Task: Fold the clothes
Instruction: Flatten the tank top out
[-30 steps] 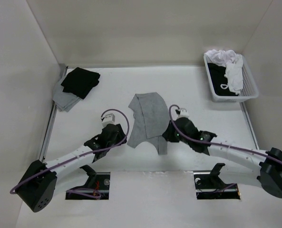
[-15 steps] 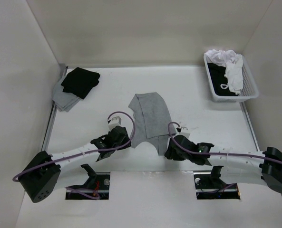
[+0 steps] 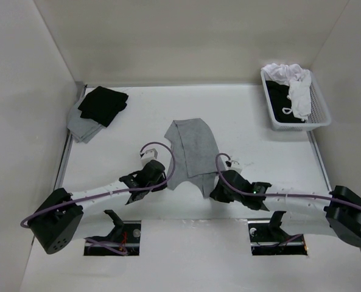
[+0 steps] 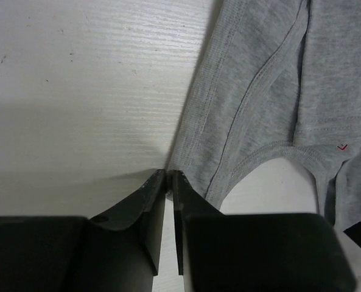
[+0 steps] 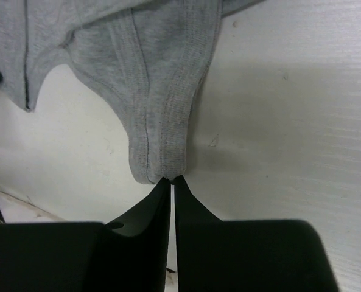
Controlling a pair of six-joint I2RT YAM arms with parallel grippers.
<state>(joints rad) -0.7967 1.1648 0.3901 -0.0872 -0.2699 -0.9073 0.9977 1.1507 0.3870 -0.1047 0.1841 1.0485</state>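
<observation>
Left pincer (image 4: 169,175) and right pincer (image 5: 171,179) just snapped closed, each nipping a strap end of grey tank top (image 3: 191,149); grab looks set, fold-over next.

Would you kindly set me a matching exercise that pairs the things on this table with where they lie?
Things:
1. tank top
2. basket
3. folded black garment
4. white garments

Places:
A. on the grey pile, far left
B. inside the basket
C. far right corner
D. centre, lying alone

Pairs: 1-D, 2-C, 3-A, 4-B
</observation>
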